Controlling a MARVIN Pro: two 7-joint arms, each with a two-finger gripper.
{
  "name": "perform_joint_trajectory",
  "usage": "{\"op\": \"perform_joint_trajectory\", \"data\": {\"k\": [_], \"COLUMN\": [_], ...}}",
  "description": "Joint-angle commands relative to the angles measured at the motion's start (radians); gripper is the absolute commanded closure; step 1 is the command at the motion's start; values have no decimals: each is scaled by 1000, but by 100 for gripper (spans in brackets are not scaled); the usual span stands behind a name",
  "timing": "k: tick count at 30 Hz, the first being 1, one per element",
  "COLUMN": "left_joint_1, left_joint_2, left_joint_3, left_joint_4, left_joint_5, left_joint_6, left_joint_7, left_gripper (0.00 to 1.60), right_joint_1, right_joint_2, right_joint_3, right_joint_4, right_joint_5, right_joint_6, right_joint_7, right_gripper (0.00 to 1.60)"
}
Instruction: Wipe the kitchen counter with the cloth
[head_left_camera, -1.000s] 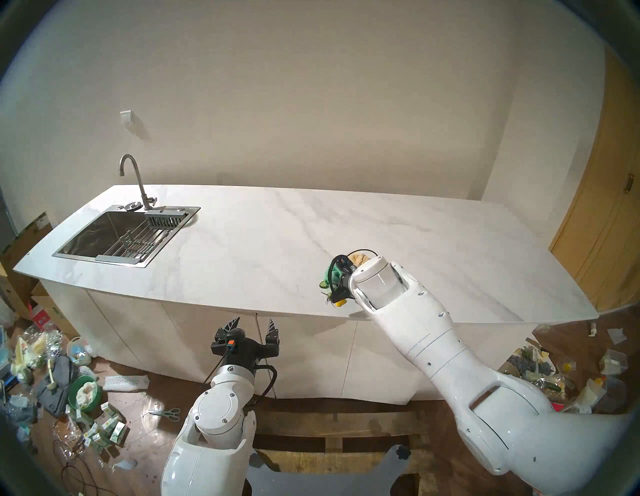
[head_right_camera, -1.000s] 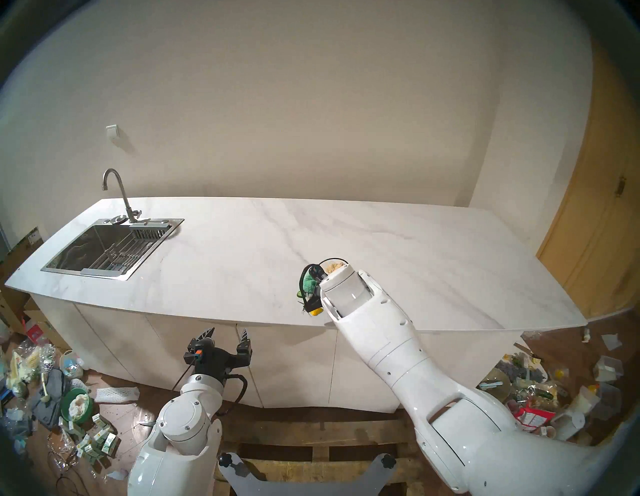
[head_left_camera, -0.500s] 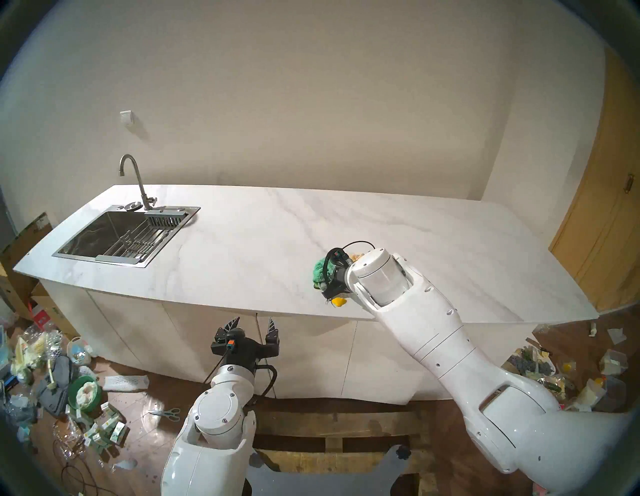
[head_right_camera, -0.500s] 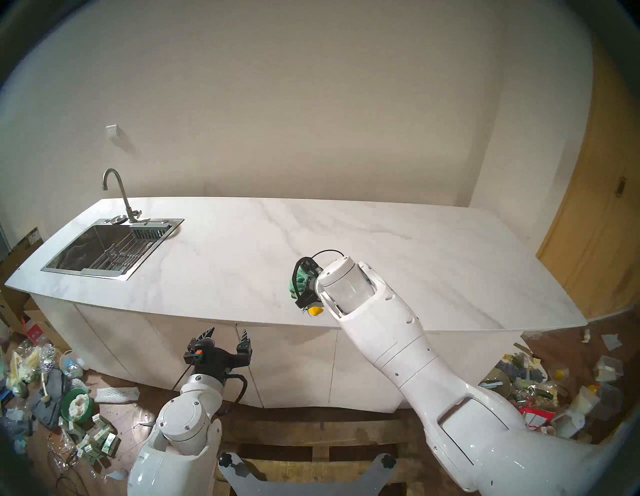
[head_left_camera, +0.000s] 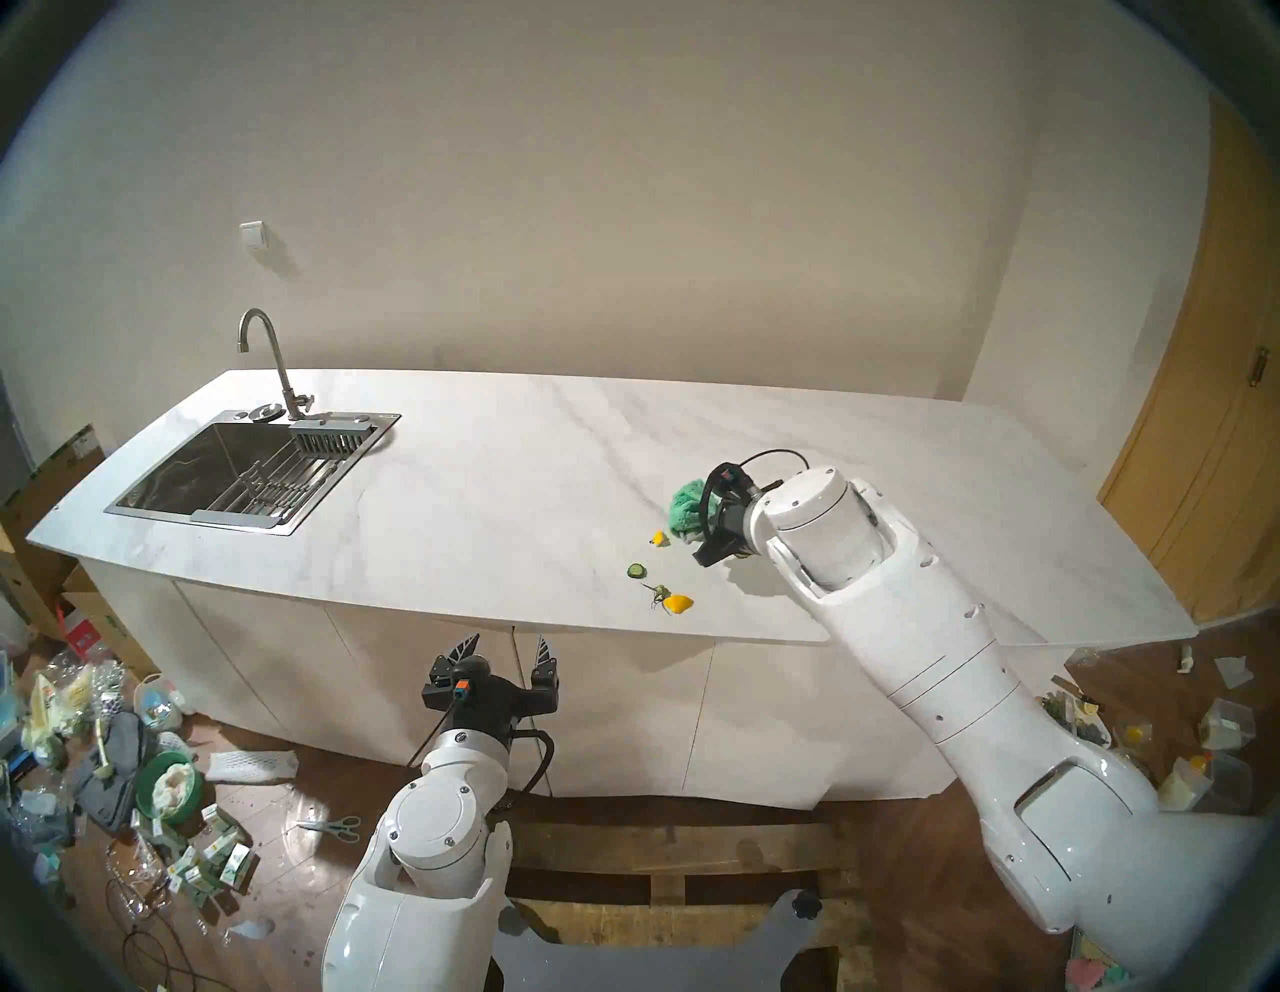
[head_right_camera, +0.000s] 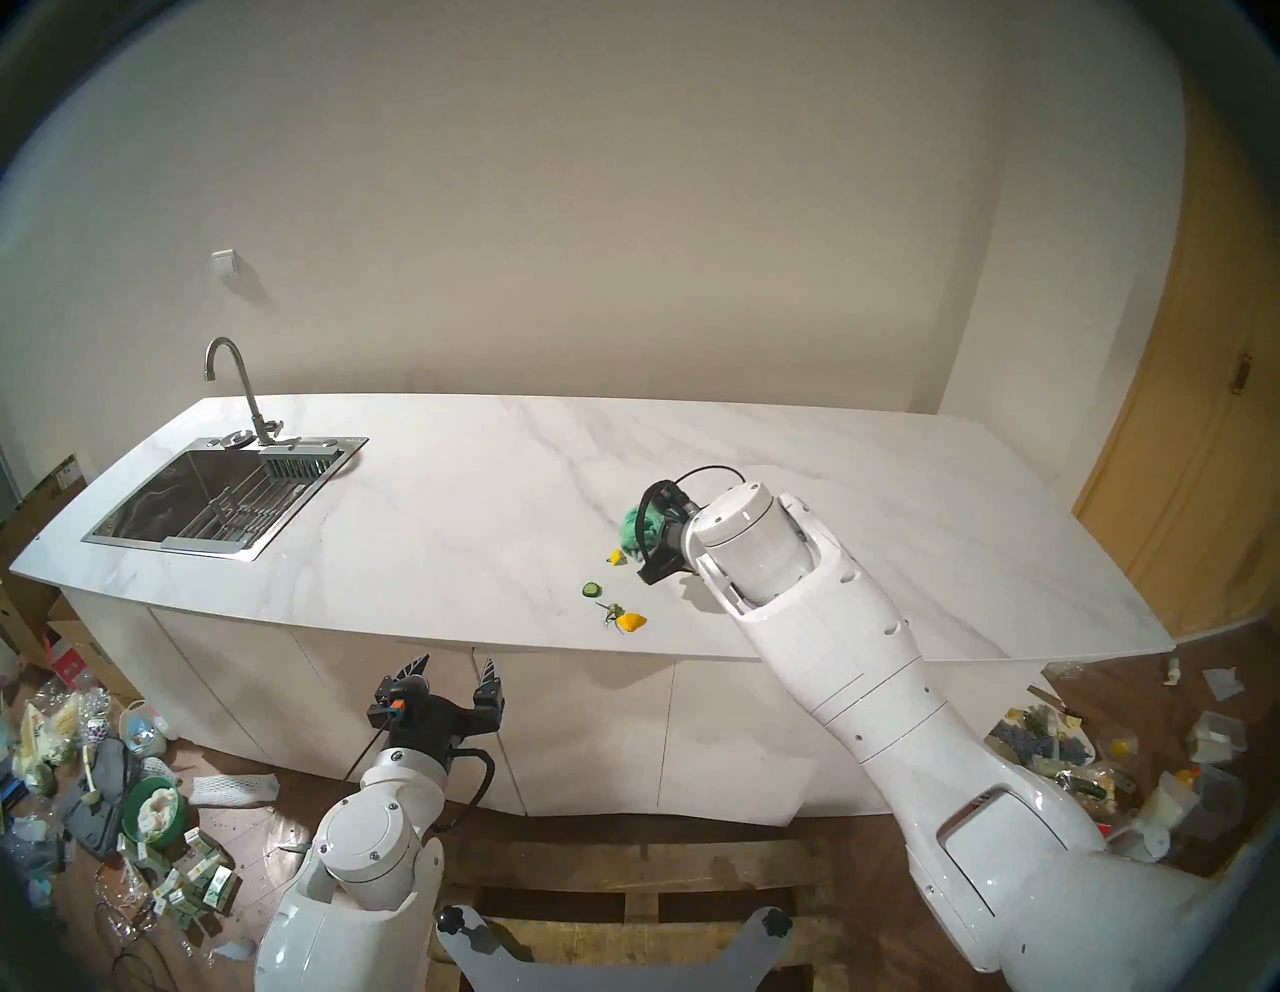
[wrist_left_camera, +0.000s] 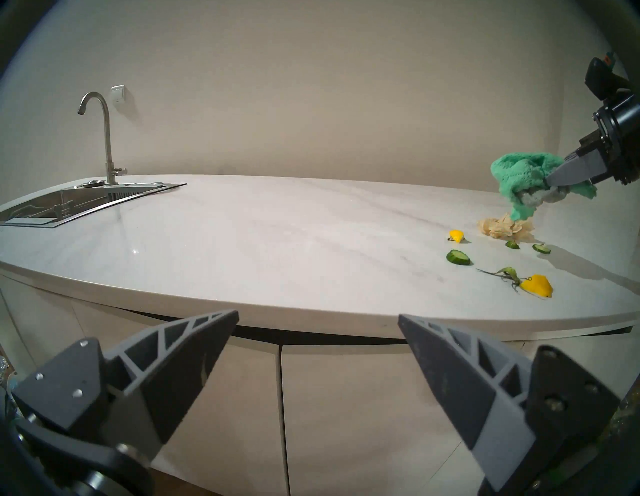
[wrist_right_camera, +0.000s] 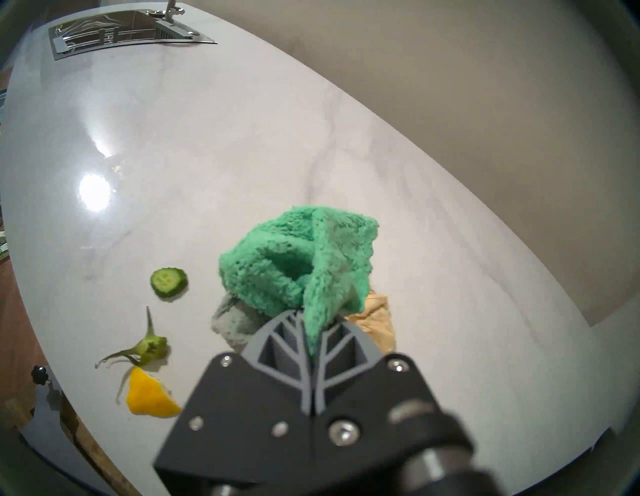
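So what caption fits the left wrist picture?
Right pincer lifts the teal cloth above food scraps on the marble counter.

Right arm (head_left_camera: 928, 665) stretched forward and up, wrist (head_left_camera: 817, 516) angled down-left. Right gripper (wrist_right_camera: 313, 332) pinched closed, teal fabric clamped between the fingers and bunched just past the tips. Left arm (head_left_camera: 443, 824) folded low, wrist nearly level. Left gripper (head_left_camera: 505, 648) pointing forward, fingers (wrist_left_camera: 194, 350) spread wide, nothing between them.
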Motion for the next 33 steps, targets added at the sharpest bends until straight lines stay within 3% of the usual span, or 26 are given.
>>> {"op": "perform_joint_trajectory", "data": {"k": [1, 6, 13, 27, 33], "left_joint_1": [-5, -5, -5, -6, -6], "left_joint_2": [1, 1, 1, 1, 0], "left_joint_3": [3, 3, 3, 3, 3], "left_joint_4": [-28, -29, -29, -27, -27], "left_joint_5": [-2, -2, -2, -2, -1], "left_joint_6": [-6, -6, -6, -6, -6], "left_joint_7": [-5, -5, -5, -4, -4], "left_gripper": [0, 0, 0, 0, 0], "right_joint_1": [60, 75, 97, 219, 261], "right_joint_2": [14, -30, -108, -154, -155], "right_joint_3": [41, 40, 49, 26, 26], "right_joint_4": [-16, 64, 200, 476, 542], "right_joint_5": [-14, -80, -107, -136, -144], "right_joint_6": [-23, -30, -74, -158, -178], "right_joint_7": [-24, -104, -240, -278, -290], "right_gripper": [160, 160, 160, 160, 160]}}
